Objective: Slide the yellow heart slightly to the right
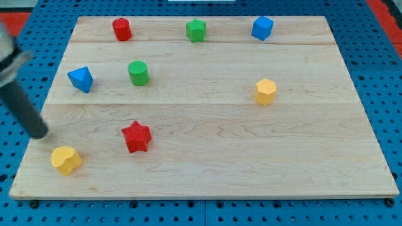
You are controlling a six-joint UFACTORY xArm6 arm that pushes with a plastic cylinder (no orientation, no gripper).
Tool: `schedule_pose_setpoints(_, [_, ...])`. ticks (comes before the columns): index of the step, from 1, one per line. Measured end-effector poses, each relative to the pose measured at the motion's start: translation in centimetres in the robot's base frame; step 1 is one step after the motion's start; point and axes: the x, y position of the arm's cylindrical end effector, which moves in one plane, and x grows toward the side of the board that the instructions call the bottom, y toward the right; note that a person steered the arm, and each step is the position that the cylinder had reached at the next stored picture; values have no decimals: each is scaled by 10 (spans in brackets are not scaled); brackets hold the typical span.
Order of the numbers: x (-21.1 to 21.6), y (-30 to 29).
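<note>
surface: wooden board [207, 150] on blue pegboard
tip [40, 134]: up-left of yellow heart [66, 160], apart; placed to push right
fingers: none, plain rod

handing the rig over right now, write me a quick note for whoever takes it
My tip sits near the board's left edge, just above and left of the yellow heart, apart from it, not touching.
The yellow heart lies at the view's bottom left of the board; the red star is to its right, a little higher, with a gap between them.
Done: tip brought to the heart's left side. The push shows no sign of having begun.
Left: lower the tip to level with the heart, then nudge it slightly right, stopping short of the red star.
</note>
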Motion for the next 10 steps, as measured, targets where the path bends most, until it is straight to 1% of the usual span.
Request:
schedule_pose_setpoints(1, [27, 23])
schedule_pose_setpoints(2, [31, 44])
schedule_pose_setpoints(3, [40, 49])
schedule_pose_setpoints(4, [59, 51])
schedule_pose_setpoints(5, [60, 59])
schedule_pose_setpoints(8, [52, 54])
schedule_pose_setpoints(10, [32, 54])
